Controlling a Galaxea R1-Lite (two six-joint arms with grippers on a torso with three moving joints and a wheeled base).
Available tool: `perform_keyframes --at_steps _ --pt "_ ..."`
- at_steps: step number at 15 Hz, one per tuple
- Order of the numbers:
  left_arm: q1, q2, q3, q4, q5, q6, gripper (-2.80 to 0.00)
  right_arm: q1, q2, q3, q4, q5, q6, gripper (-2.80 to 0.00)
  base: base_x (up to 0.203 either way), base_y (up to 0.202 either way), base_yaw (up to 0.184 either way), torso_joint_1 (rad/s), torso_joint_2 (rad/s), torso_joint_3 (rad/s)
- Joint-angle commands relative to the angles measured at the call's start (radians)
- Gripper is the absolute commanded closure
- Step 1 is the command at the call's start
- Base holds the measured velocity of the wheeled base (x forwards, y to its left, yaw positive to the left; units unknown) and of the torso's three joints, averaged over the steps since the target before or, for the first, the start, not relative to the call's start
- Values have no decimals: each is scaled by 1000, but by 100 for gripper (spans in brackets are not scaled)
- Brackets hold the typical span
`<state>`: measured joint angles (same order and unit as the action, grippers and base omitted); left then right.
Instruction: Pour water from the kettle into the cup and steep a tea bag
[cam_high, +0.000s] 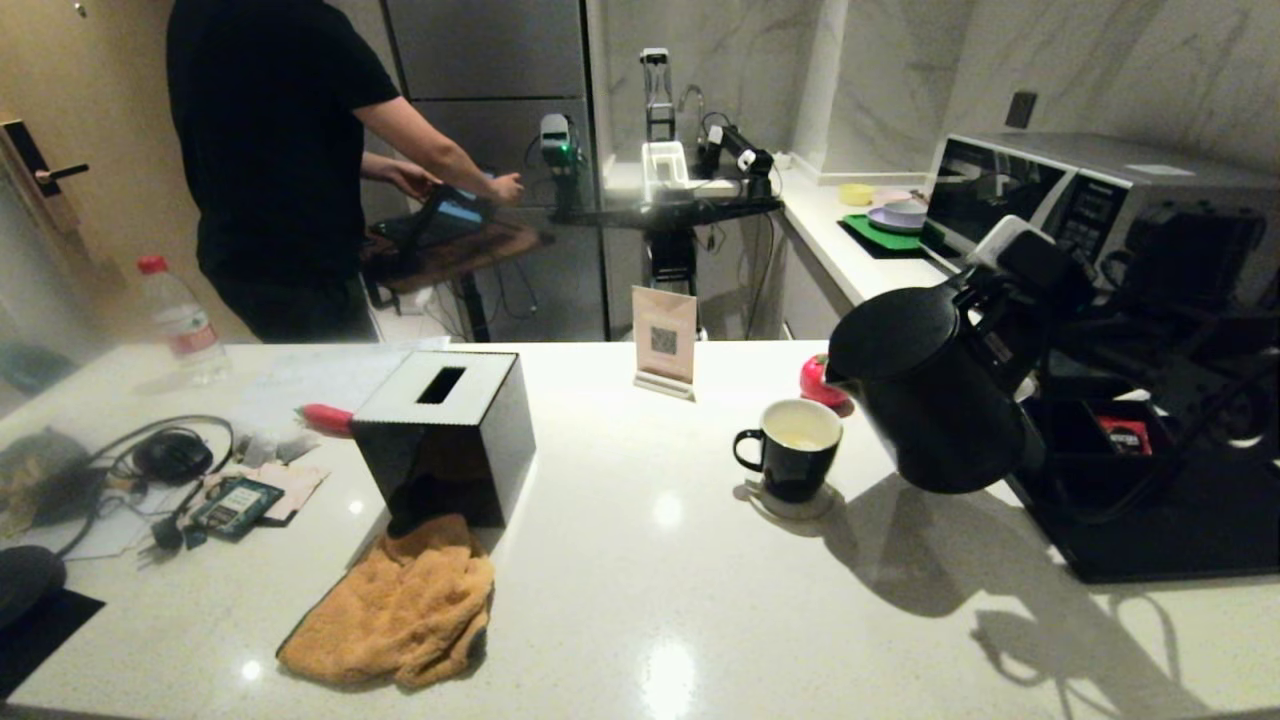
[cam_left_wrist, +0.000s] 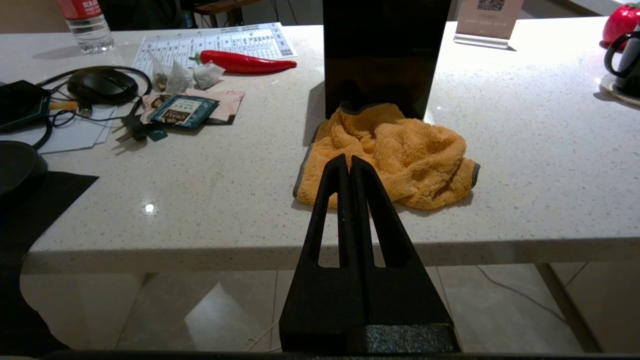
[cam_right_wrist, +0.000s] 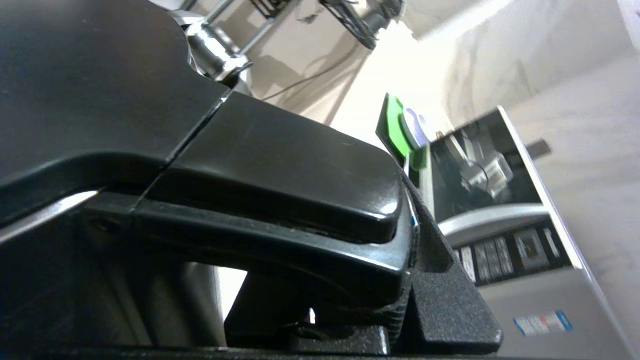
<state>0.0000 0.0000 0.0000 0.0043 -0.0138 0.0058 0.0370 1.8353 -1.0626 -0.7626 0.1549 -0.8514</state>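
While the kettle (cam_high: 925, 390) hangs in the air just beside the cup (cam_high: 793, 448), tilted with its spout toward the cup's side, the pour looks either about finished or paused: no stream shows between spout and rim in the head view. The cup stands on a small pale coaster (cam_high: 795, 500), and a pale yellowish pool of water (cam_high: 800, 436) lies inside its white wall, so at least part of the pouring seems done. No tea bag is in the cup, so steeping is judged to be still ahead. The right gripper (cam_high: 985, 300) holds the kettle by its handle, on the side away from the cup. The kettle is matte black and bulbous, far larger than the cup, with a whitish piece (cam_high: 1005, 240) above the handle. A black tray (cam_high: 1150, 530) lies beyond the kettle from the cup.

From the left wrist view, the left gripper (cam_left_wrist: 350, 167) hangs off the counter edge, its two fingers pressed together on nothing. An orange cloth (cam_left_wrist: 395, 160) lies well away from the cup, against a black box (cam_left_wrist: 385, 50). Farther still from the cup, small greyish pouches (cam_left_wrist: 187, 77) sit by a red chilli (cam_left_wrist: 245, 62); one is probably the tea bag, though string and tag cannot be made out. The cup's handle (cam_left_wrist: 612, 55) shows at the frame's edge.

From the right wrist view, the kettle's glossy black handle (cam_right_wrist: 280, 170) fills the frame, with the textured black fingers (cam_right_wrist: 440, 280) clamped partway closed around it.
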Motion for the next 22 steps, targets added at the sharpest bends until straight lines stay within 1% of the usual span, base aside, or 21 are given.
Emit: perform_keyframes --at_steps 1,3,8,11,12,14,17,22 --pt "0 2 0 0 0 0 0 -19 -16 1 -6 2 15 0 0 0 0 0 0 0" --pt "0 0 0 0 0 0 0 -48 -33 5 -1 1 57 0 0 0 0 0 0 0" --pt "0 1 0 0 0 0 0 -120 -104 71 -2 2 169 0 0 0 0 0 0 0" --pt "0 1 0 0 0 0 0 -152 -149 94 0 2 272 0 0 0 0 0 0 0" --pt "0 2 0 0 0 0 0 -166 -164 107 -2 2 295 0 0 0 0 0 0 0" --pt "0 2 0 0 0 0 0 -198 -190 132 -6 2 324 0 0 0 0 0 0 0" --pt "0 1 0 0 0 0 0 -246 -215 144 -10 2 395 0 0 0 0 0 0 0" --pt "0 1 0 0 0 0 0 -350 -255 172 -12 1 449 0 0 0 0 0 0 0"
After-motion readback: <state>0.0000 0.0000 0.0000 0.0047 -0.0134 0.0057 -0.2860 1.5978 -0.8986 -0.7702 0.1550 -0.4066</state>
